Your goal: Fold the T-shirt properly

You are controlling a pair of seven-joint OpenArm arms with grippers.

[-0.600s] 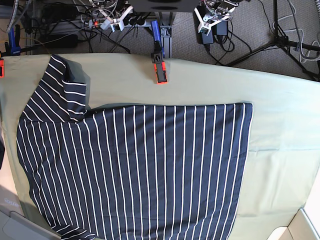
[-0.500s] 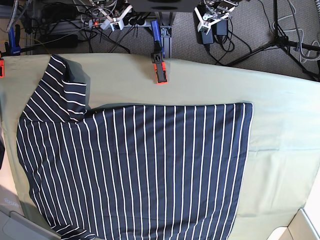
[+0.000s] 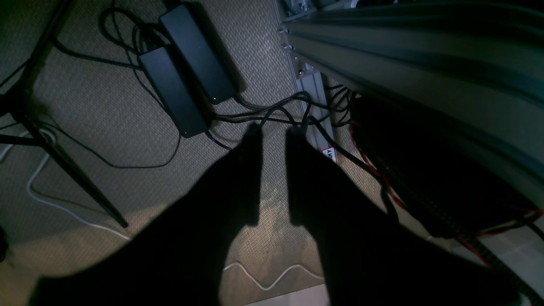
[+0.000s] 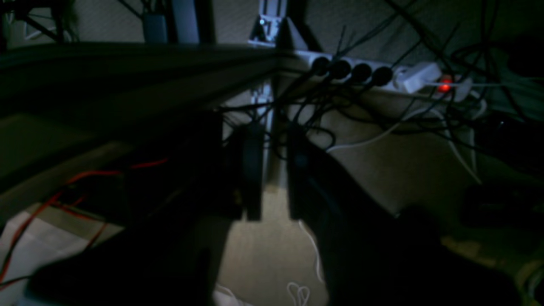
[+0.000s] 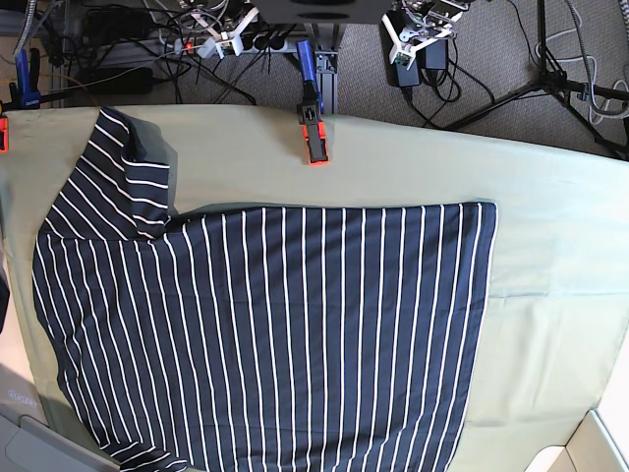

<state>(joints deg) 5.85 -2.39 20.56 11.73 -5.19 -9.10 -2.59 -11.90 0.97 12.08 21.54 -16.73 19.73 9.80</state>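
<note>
The T-shirt (image 5: 265,334) lies flat across the worktop (image 5: 550,295) on its pale green cloth, one sleeve (image 5: 123,177) reaching toward the far left corner, an orange-and-blue clamp (image 5: 313,123) at the far edge beyond it. Both arms hang behind the worktop over the carpet; the left gripper (image 3: 272,129) has its jaws a narrow gap apart, holding nothing, above two black power bricks (image 3: 187,72); the right gripper (image 4: 272,170) likewise shows a slim gap and nothing held, above a power strip (image 4: 382,76).

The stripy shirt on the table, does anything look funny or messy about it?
A little. The T-shirt lies mostly flat on the green cloth, but its sleeve at the far left corner sticks up crooked with its end flipped over. The shirt's near edge also runs out of the base view, so that part can't be checked.
</note>
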